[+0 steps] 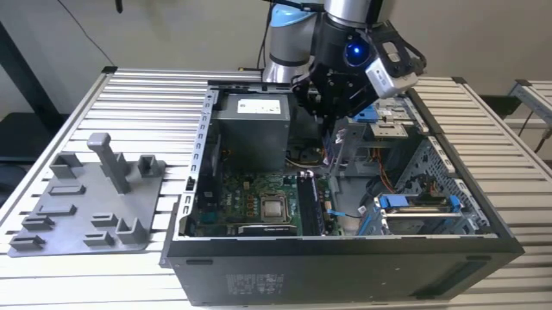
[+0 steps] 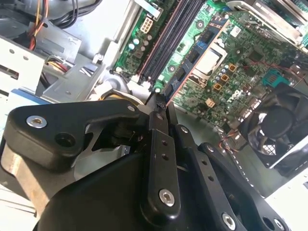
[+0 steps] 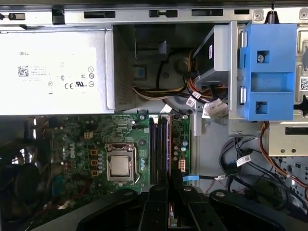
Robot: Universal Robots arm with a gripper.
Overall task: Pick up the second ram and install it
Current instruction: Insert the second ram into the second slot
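Exterior view placed my end effector above the computer case, over its memory slots, fingers drawn together, though whether they pinched the second ram I could not tell; I judged installation in hand, calling for square alignment with a slot.

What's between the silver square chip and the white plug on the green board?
Long black memory slots lie between chip and plug, in the first wrist view.

Exterior view looks down on the computer case; both wrist views closely face its motherboard.
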